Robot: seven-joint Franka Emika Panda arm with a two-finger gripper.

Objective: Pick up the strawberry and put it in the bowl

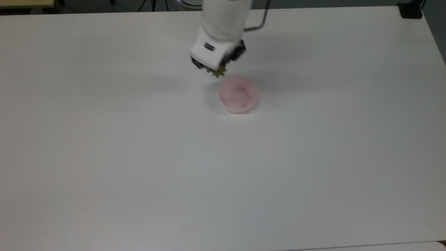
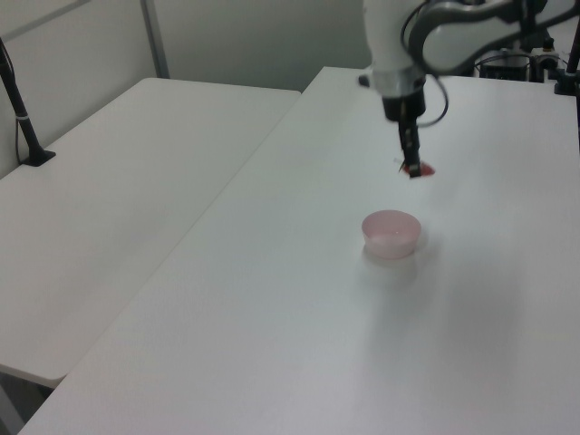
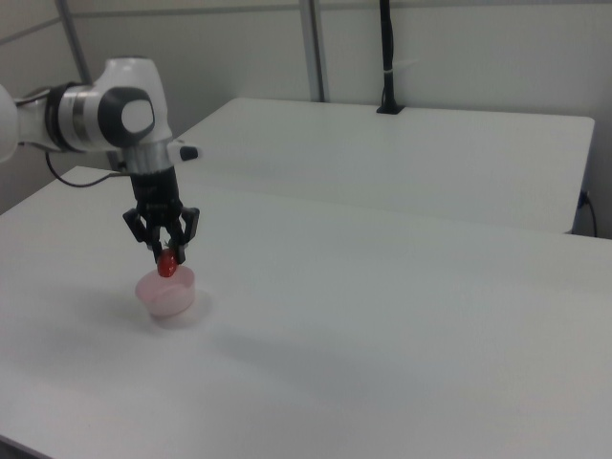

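Observation:
The pale pink bowl point(image 1: 238, 94) stands near the middle of the white table point(image 1: 139, 157), also seen as the bowl point(image 2: 391, 233) and the bowl point(image 3: 166, 293). My gripper point(image 1: 218, 69) hangs in the air just beyond the bowl's rim, toward the top view's upper left, shut on the strawberry point(image 1: 219, 72); there just its green cap pokes out from under the white hand. In the right view the red strawberry point(image 3: 167, 264) hangs between the black fingers of the gripper point(image 3: 166, 256), right above the bowl. In the left view the gripper point(image 2: 414, 168) holds the strawberry point(image 2: 418, 169) above and behind the bowl.
A second white table point(image 2: 118, 208) stands beside this one at the left view's left. A black clamp post point(image 2: 20, 118) rises from its edge; another black post point(image 3: 386, 57) stands on the far table in the right view. A black object point(image 1: 410, 10) sits at the table's corner.

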